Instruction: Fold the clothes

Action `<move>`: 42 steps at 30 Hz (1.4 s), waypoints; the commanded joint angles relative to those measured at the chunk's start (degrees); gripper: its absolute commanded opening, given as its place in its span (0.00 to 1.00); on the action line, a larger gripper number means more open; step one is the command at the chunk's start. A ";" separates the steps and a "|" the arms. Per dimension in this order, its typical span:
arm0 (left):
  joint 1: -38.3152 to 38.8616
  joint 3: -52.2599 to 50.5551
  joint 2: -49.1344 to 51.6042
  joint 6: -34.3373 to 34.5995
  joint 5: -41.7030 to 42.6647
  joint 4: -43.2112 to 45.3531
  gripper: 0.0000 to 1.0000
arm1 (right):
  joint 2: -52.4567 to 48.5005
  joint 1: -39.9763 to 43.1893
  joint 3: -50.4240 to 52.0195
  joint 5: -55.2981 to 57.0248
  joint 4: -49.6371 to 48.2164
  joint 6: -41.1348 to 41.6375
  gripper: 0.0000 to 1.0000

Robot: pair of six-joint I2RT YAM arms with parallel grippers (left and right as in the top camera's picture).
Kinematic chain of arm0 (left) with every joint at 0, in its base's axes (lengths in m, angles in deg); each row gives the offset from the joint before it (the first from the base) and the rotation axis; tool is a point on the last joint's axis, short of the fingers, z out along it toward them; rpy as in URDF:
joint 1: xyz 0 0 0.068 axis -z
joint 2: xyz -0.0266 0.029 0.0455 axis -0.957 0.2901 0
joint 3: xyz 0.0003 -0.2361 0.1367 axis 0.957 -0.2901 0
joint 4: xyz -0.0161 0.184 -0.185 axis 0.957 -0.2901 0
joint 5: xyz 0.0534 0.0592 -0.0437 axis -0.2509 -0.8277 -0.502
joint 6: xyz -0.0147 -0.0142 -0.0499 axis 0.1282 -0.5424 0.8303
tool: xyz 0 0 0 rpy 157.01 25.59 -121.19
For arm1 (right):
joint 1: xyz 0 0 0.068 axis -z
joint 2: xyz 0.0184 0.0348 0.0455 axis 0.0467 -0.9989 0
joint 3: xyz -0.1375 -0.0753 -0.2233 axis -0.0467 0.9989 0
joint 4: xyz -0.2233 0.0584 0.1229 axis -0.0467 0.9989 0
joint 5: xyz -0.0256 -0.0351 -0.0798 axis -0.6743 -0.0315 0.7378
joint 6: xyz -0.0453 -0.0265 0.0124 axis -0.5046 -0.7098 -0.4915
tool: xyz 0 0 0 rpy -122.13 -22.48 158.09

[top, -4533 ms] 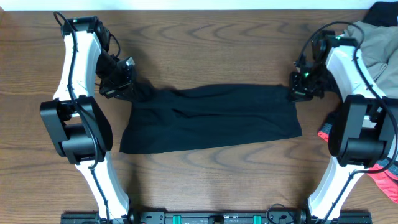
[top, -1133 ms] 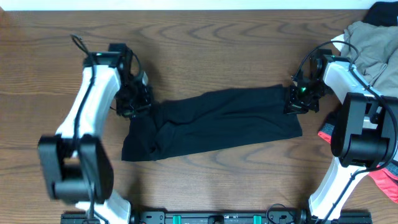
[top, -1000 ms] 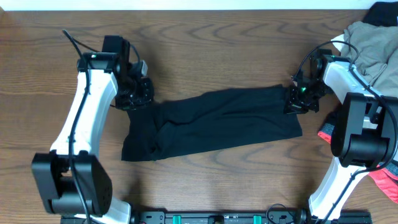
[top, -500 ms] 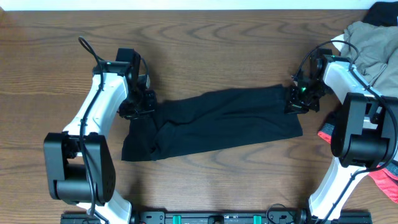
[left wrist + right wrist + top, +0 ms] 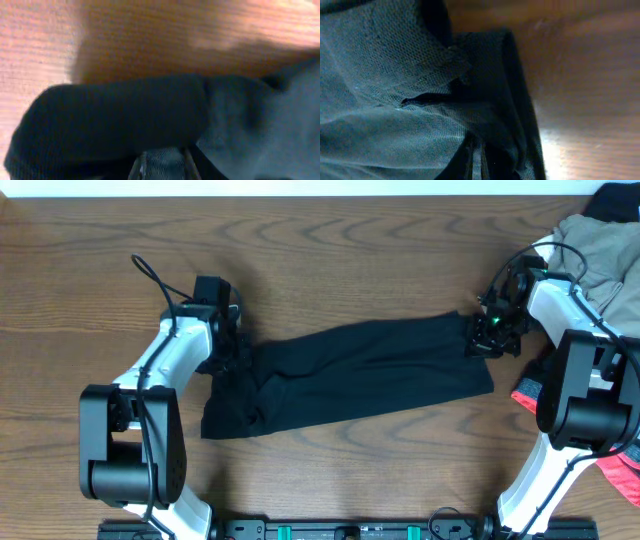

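Overhead, the black shirt [image 5: 360,375] lies stretched out. The right jaws pinch its end, likely for tension; the left jaws, I cannot tell.

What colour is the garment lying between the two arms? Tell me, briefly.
The garment is plain black, no pattern visible; the overhead view shows it best.

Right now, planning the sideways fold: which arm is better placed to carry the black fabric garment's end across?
Right, probably: right claw pinches the black fabric garment's right corner; left claw at the bunched end has an unclear grip.
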 commanded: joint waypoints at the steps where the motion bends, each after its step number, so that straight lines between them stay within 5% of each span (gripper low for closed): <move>1: -1.05 -2.75 0.79 0.57 -4.70 3.17 0.26 | -1.62 1.07 1.05 7.82 -3.72 -0.07 0.08; 22: -4.74 -4.37 0.79 3.80 -5.75 10.75 0.28 | 4.46 0.33 -1.03 5.86 -3.93 1.99 0.22; 36: -4.70 -0.57 -11.02 2.45 2.56 10.71 0.52 | 7.76 -2.99 -0.15 4.81 -6.23 1.86 0.23; 42: -3.39 -0.59 -16.79 2.47 5.01 10.49 0.53 | 4.50 -5.86 -0.11 4.83 -7.41 1.42 0.23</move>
